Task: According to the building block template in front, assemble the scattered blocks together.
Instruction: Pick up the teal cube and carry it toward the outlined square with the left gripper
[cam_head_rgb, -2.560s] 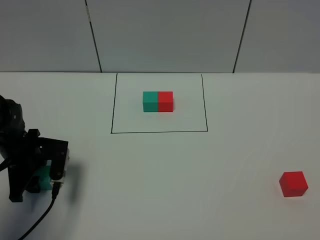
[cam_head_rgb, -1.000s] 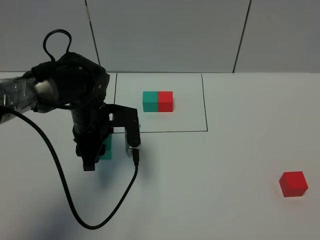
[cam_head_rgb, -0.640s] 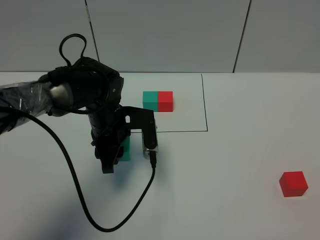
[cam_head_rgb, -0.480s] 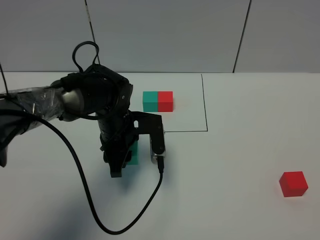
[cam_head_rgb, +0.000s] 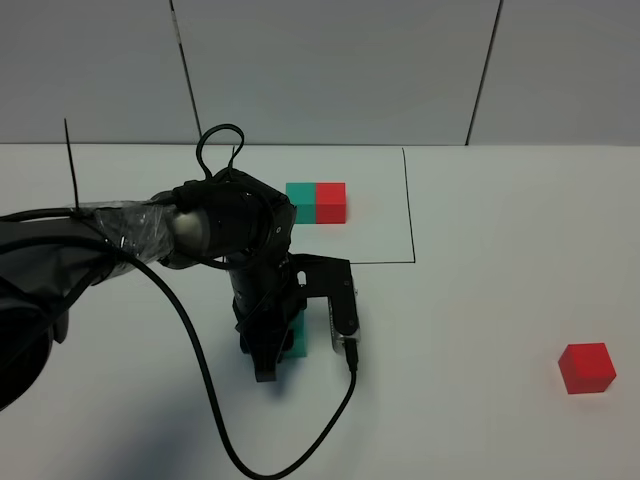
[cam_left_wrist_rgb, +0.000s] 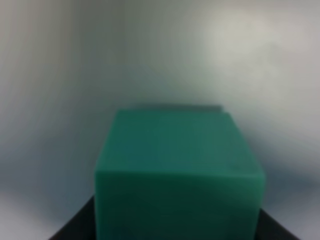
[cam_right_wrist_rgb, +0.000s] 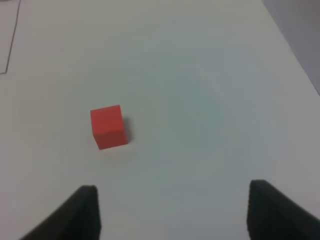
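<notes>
The template, a teal-green cube joined to a red cube (cam_head_rgb: 316, 202), sits inside a thin black drawn rectangle (cam_head_rgb: 320, 264) at the back centre. My left gripper (cam_head_rgb: 281, 345) is shut on the loose teal-green cube (cam_head_rgb: 298, 336), just in front of the rectangle's near line and left of centre. That cube fills the lower middle of the left wrist view (cam_left_wrist_rgb: 177, 170). The loose red cube (cam_head_rgb: 587, 367) lies alone at the front right. It also shows in the right wrist view (cam_right_wrist_rgb: 108, 126), ahead of my open, empty right gripper (cam_right_wrist_rgb: 175, 215).
The left arm's black cable (cam_head_rgb: 215, 425) loops over the table in front of the arm. A grey panelled wall (cam_head_rgb: 340, 70) stands behind the white table (cam_head_rgb: 470, 320). The right arm does not show in the exterior view.
My left gripper has carried the teal-green cube from the front left edge rightward to just in front of the drawn rectangle. The red cube and the template have not moved.
</notes>
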